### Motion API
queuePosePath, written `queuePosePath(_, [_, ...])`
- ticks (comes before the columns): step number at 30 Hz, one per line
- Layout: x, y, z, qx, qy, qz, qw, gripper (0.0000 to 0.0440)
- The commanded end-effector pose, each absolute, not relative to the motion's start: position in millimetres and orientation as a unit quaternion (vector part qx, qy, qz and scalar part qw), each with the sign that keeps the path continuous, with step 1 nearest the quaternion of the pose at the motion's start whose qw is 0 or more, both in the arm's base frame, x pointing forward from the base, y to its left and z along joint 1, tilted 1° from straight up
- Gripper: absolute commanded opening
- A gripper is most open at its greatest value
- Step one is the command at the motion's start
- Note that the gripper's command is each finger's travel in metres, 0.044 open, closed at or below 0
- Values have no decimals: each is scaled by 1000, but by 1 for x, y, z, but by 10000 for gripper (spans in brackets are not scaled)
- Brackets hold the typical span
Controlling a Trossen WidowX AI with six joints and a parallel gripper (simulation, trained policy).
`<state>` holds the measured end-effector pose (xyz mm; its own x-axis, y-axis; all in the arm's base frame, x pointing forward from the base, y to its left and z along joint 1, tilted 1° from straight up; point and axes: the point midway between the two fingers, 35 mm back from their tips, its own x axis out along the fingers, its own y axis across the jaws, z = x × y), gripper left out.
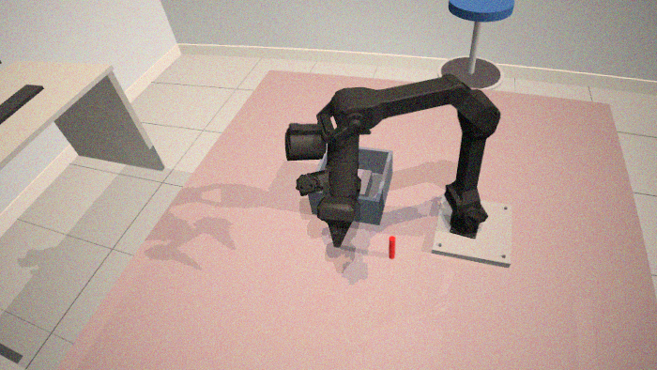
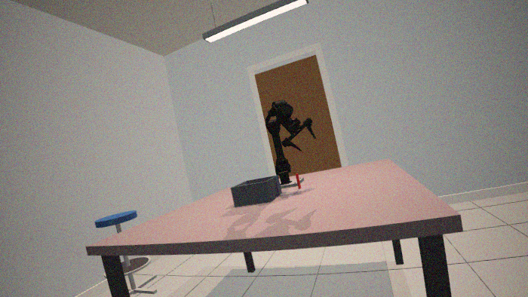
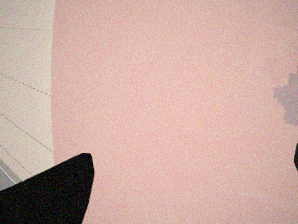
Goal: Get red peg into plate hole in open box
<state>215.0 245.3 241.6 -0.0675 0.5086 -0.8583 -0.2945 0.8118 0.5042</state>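
The red peg stands upright on the pink table top, between the open box and the robot's base plate, nearer the front in the top view. The blue-grey open box stands behind the peg and is partly covered by the arm in the top view. Part of a pale plate shows inside it, but its hole is hidden. My gripper is wide open and empty, high above the table. In the top view one fingertip appears left of the peg. The wrist view shows no peg or box.
The arm rises from a pale base plate to the right of the box and peg. The pink table top has an edge at the left in the wrist view. A blue stool stands beyond the table.
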Motion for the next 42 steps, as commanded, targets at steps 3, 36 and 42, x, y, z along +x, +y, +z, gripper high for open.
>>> queuePosePath(3, [205, 232, 228, 104, 699, 224, 671, 440])
queuePosePath(36, [150, 162, 97, 198, 697, -234, 648, 440])
queuePosePath(42, [152, 158, 69, 204, 675, -247, 664, 440])
